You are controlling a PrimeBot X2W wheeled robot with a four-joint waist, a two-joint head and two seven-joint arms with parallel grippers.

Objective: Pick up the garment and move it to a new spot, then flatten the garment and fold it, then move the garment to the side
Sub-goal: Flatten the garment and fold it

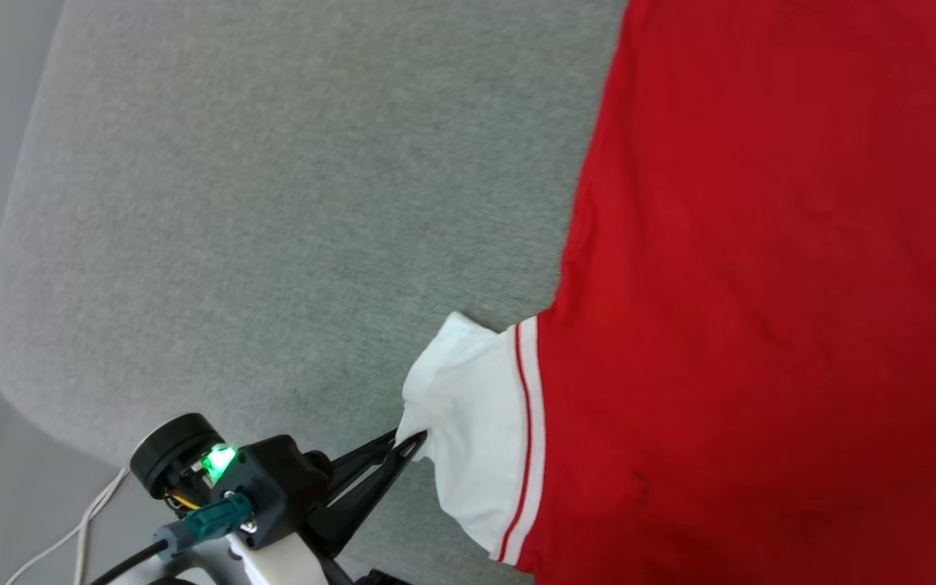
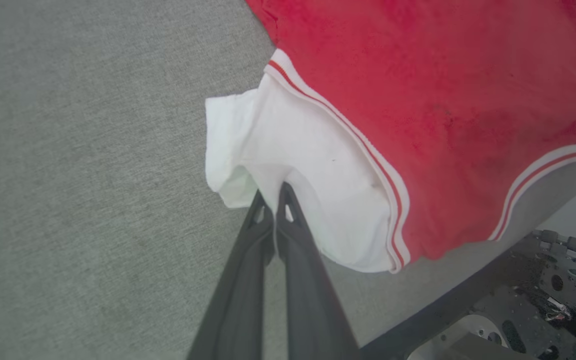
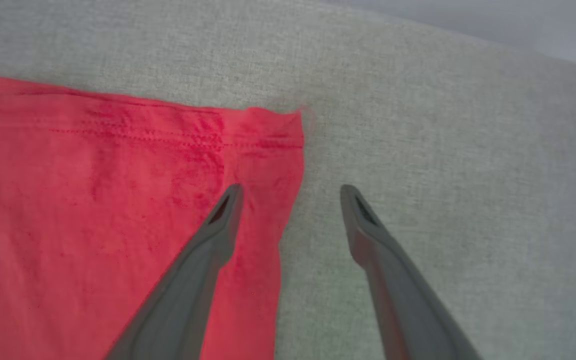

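Red jersey cloth, plain side up: garment (image 1: 760,284) spread flat on grey fabric surface (image 1: 273,203), taking up the right of the head view, long axis running bottom to top there. Pokes its white sleeve (image 1: 476,422) out toward lower left, straight at left gripper (image 1: 411,443). Clamped tight on the sleeve's cuff edge, fingers together, cloth bunched at the tips. At a hem corner (image 3: 288,125): right gripper (image 3: 290,192) spread wide, gripping nothing, one finger over red cloth, the other over bare grey, side edge running up between them; can't tell whether touching. Reads as flattening stage. Next pull probably outward along the sleeve axis, away from the shirt body. Attached on the left side, not yet on the right; needs a close across that side edge before any tensioning.
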